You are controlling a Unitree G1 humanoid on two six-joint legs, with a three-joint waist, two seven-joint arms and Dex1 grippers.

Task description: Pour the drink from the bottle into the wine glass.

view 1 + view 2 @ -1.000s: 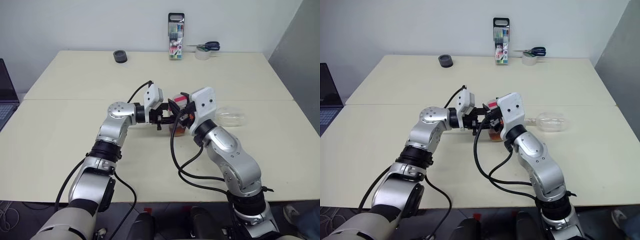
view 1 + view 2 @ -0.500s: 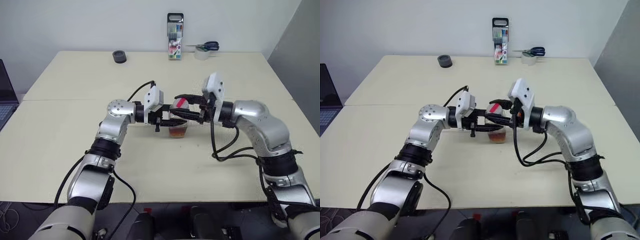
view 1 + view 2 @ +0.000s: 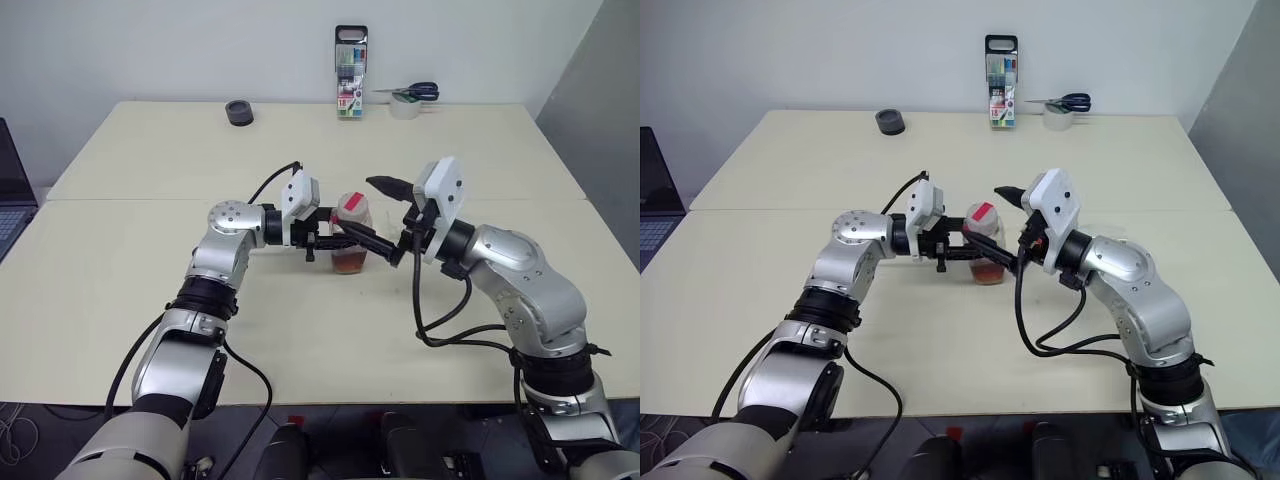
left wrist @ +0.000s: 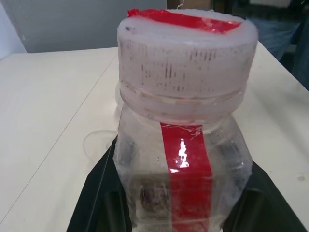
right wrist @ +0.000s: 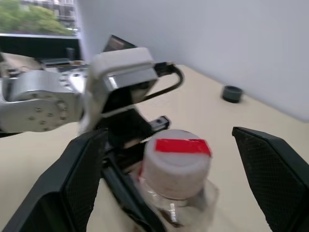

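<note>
The bottle point(image 3: 351, 240), clear plastic with a red-and-white cap point(image 3: 353, 207), stands upright on the table with the reddish-brown drink point(image 3: 350, 262) low inside it. My left gripper point(image 3: 338, 240) reaches in from the left and is shut on the bottle's body; its fingers point(image 4: 99, 193) flank the red label strip. My right gripper point(image 3: 382, 215) is open just right of the cap, one finger above and one below, apart from it. In the right wrist view the cap point(image 5: 176, 159) sits between the spread fingers point(image 5: 270, 164). The wine glass is hidden behind my right arm.
At the table's far edge stand a marker case point(image 3: 351, 60), scissors on a tape roll point(image 3: 406, 100) and a small black roll point(image 3: 239, 112). A laptop point(image 3: 10, 195) shows at the left edge. The table point(image 3: 120, 250) is pale.
My right gripper has opened wide and drawn back from the cap, up and to the right, after the arm swung outward. The left gripper and the bottle stayed put.
</note>
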